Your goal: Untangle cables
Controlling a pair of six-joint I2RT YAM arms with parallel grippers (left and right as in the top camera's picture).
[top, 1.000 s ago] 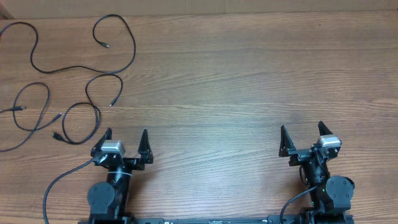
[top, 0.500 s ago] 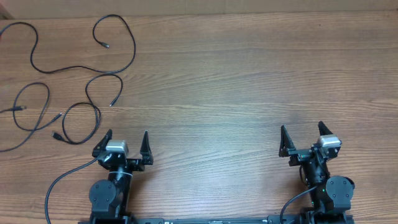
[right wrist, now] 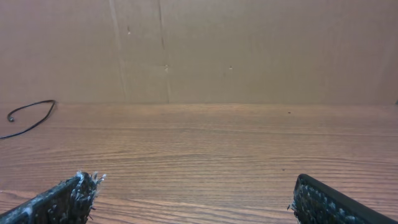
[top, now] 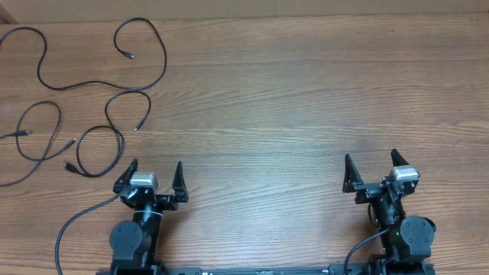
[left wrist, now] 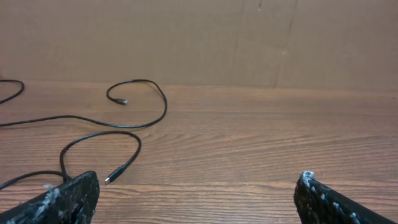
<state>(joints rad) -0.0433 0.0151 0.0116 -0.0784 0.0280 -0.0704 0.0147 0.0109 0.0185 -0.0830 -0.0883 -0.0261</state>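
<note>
Now, left gripper (top: pixel 156 163): jaws spread wide and holding nothing, with bare wood between the two black fingers. It is held well above the near edge of the table, pointing away from its base.
Right gripper (top: pixel 371 156): also wide open and empty, parked at the near edge on the far right side, well apart from the left one.
Nearest cord: a curl with a small plug end (left wrist: pixel 109 180) lies just ahead of the left gripper's left finger in the left wrist view. It looks close to the finger but is not touching it, as far as can be told.
Cables (top: pixel 165 57): thin black cords spread as separate loose curls over the far-left part of the table. None is knotted into a bundle (a couple of strands may cross near the left edge, too fine to be sure).
Longest cord: winds from the left edge across to a hooked end whose plug (top: pixel 131 56) points inward.
Right wrist view: only one arc of cord (right wrist: pixel 31 107) shows, at the far left.
Table (top: pixel 290 99): brown wood grain, bare in the middle and on the right.
Backdrop: a cardboard wall (right wrist: pixel 249 50) stands along the far edge.
Gripper wiring: a thicker cable (top: pixel 59 241) trails from the left gripper.
</note>
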